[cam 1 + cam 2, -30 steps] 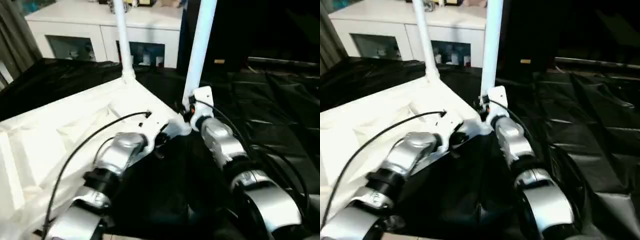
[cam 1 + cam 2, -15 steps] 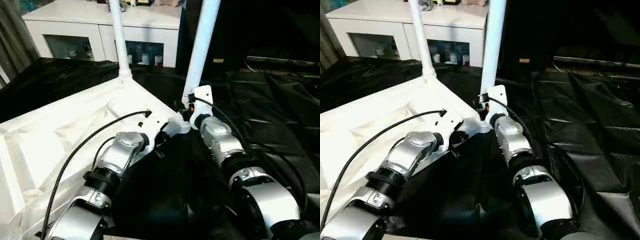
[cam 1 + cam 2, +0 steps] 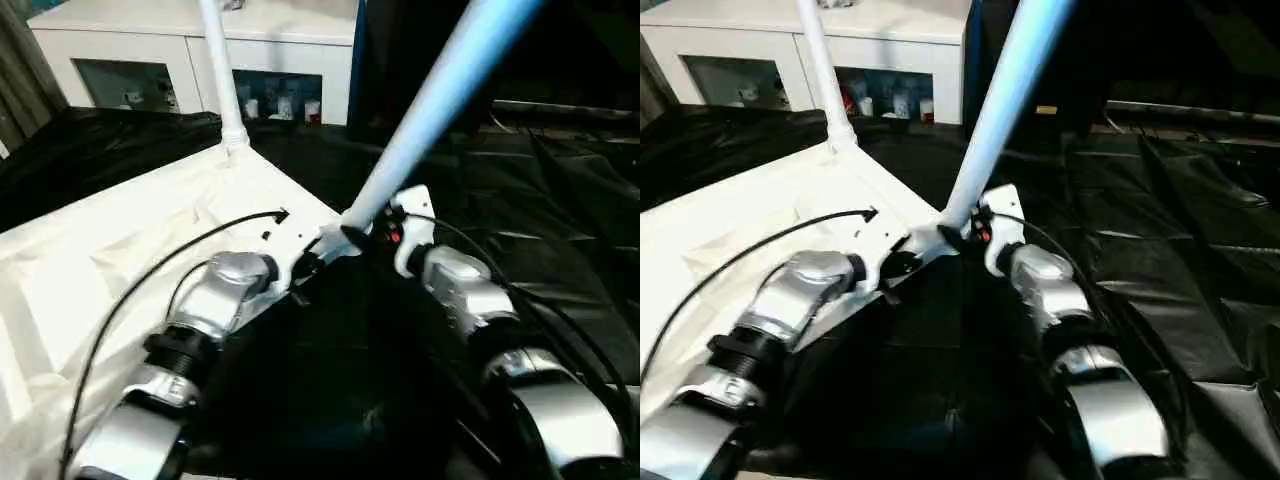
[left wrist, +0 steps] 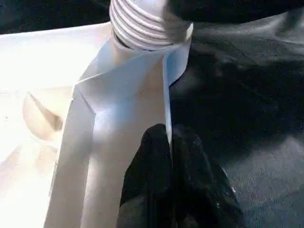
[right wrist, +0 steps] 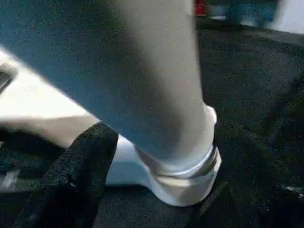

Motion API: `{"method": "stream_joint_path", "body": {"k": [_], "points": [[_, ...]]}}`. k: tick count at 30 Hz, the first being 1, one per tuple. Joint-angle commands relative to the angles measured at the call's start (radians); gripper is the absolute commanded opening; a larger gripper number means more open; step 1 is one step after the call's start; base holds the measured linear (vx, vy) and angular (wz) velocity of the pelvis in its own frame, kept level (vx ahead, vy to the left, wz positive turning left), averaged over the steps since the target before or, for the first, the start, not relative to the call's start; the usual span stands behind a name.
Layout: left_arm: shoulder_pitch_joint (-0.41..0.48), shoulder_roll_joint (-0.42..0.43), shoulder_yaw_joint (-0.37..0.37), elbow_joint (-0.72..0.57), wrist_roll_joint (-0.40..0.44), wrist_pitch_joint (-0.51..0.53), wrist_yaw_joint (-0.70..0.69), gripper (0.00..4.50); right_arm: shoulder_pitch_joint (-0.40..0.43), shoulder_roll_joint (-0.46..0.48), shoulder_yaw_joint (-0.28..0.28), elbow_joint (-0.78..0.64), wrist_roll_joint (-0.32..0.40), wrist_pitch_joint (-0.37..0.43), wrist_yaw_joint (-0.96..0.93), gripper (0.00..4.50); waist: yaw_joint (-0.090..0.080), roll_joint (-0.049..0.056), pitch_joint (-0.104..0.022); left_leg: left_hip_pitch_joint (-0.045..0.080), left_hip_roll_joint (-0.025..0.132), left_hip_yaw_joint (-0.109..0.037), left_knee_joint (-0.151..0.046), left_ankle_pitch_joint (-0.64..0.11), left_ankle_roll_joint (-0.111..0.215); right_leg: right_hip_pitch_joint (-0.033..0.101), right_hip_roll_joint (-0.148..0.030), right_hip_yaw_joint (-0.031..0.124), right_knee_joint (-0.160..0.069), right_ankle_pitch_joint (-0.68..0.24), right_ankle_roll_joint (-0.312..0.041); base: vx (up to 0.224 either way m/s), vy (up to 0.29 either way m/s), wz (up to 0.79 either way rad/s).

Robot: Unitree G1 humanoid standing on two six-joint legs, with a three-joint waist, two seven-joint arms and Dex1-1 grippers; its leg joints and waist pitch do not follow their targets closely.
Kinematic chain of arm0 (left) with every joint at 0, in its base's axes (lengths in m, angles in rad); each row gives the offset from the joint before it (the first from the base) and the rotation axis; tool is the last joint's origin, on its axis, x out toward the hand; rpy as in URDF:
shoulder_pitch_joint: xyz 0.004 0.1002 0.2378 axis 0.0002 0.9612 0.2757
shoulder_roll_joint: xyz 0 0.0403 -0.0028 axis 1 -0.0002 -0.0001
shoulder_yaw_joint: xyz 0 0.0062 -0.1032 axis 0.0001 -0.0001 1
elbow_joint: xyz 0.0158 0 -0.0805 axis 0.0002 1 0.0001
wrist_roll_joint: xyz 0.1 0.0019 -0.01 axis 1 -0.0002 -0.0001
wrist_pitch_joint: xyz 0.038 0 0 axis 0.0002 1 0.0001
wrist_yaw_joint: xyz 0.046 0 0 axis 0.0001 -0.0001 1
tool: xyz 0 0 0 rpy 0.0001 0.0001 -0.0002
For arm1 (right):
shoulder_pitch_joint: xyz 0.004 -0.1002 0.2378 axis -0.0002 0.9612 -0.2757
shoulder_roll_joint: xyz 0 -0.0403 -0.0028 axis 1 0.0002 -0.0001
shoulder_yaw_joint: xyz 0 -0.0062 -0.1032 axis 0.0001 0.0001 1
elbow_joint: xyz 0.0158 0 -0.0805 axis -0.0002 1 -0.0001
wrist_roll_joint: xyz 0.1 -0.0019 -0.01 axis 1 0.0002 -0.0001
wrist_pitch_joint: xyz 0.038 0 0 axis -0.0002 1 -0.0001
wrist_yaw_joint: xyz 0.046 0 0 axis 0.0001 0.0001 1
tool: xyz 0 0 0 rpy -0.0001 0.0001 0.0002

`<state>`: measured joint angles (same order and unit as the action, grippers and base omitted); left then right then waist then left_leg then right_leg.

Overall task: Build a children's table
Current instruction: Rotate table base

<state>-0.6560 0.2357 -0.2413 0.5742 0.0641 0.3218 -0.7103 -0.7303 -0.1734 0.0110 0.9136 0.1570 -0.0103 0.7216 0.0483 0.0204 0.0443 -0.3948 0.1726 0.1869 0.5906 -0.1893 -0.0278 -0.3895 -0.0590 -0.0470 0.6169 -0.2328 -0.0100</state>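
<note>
Left eye view: the leg (image 3: 440,105) leans crooked at the tabletop (image 3: 130,260) corner socket. Left gripper (image 4: 170,142) fingers pinch the tabletop's rim; right gripper (image 3: 375,232) fingers stand apart around the leg's base. Next, I judge, take it out of the socket.

The near leg (image 3: 430,100) runs out past the top edge, its far end cut off, and it is smeared with blur. The far leg (image 3: 219,70) is cut off too. The tabletop (image 3: 90,260) continues beyond the left edge (forearms hide part). Small items inside the cabinet (image 3: 280,60) are unreadable.
</note>
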Motion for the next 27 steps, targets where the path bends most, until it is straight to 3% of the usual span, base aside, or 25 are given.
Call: {"method": "stream_joint_path", "body": {"k": [1,5,7,8,10,13,16,17,27], "points": [[0.002,0.015,-0.014,-0.049,-0.007,-0.034,-0.037,0.00,0.015,-0.007,0.015,-0.053,0.016,0.029,0.050,3.91,0.011,-0.001,-0.071,0.023,0.070,-0.025,-0.045,0.023,0.177,0.055,-0.094,0.041,-0.035,0.285,-0.322,0.000,0.000,0.00],[0.012,0.027,-0.019,-0.061,-0.006,-0.037,-0.055,0.00,0.039,-0.004,0.007,-0.102,0.024,0.043,0.066,3.91,0.018,-0.002,-0.075,0.021,0.070,-0.026,-0.040,0.032,0.167,0.050,-0.094,0.043,-0.029,0.282,-0.327,0.000,0.000,0.00],[0.015,0.030,-0.023,-0.066,-0.005,-0.035,-0.061,0.00,0.043,0.001,0.005,-0.109,0.025,0.049,0.058,3.91,0.021,-0.001,-0.070,0.020,0.070,-0.024,-0.041,0.015,0.165,0.044,-0.093,0.042,-0.031,0.264,-0.327,0.000,0.000,0.00],[0.018,0.031,-0.027,-0.077,-0.004,-0.028,-0.066,0.00,0.046,0.009,0.002,-0.108,0.019,0.057,0.032,3.91,0.020,0.008,-0.067,0.021,0.072,-0.025,-0.045,-0.017,0.149,0.042,-0.095,0.043,-0.036,0.219,-0.322,0.000,0.000,0.00],[0.024,0.033,-0.031,-0.102,-0.004,0.003,-0.074,0.00,0.051,0.022,-0.007,-0.105,0.004,0.086,-0.054,3.91,0.021,0.004,-0.067,0.023,0.071,-0.025,-0.047,-0.035,0.124,0.044,-0.095,0.045,-0.038,0.187,-0.320,0.000,0.000,0.00],[0.029,0.032,-0.029,-0.120,0.002,0.038,-0.064,0.00,0.054,0.046,-0.046,-0.103,0.010,0.146,-0.157,3.91,0.020,0.006,-0.067,0.025,0.069,-0.024,-0.048,-0.025,0.100,0.043,-0.092,0.047,-0.037,0.189,-0.318,0.000,0.000,0.00],[0.031,0.034,-0.030,-0.120,0.006,0.042,-0.058,0.00,0.051,0.049,-0.062,-0.089,0.010,0.165,-0.200,3.91,0.021,0.006,-0.071,0.023,0.066,-0.025,-0.045,-0.004,0.099,0.046,-0.091,0.045,-0.032,0.228,-0.311,0.000,0.000,0.00],[0.033,0.035,-0.030,-0.119,0.006,0.040,-0.059,0.00,0.046,0.045,-0.074,-0.074,0.009,0.168,-0.231,3.91,0.023,0.014,-0.072,0.023,0.064,-0.025,-0.043,0.007,0.099,0.046,-0.092,0.046,-0.031,0.245,-0.310,0.000,0.000,0.00],[0.038,0.035,-0.022,-0.125,0.014,0.055,-0.029,0.00,0.021,-0.010,-0.142,-0.043,0.009,0.172,-0.368,3.91,0.022,0.007,-0.073,0.022,0.060,-0.022,-0.040,0.003,0.092,0.052,-0.088,0.044,-0.030,0.258,-0.303,0.000,0.000,0.00]]}}
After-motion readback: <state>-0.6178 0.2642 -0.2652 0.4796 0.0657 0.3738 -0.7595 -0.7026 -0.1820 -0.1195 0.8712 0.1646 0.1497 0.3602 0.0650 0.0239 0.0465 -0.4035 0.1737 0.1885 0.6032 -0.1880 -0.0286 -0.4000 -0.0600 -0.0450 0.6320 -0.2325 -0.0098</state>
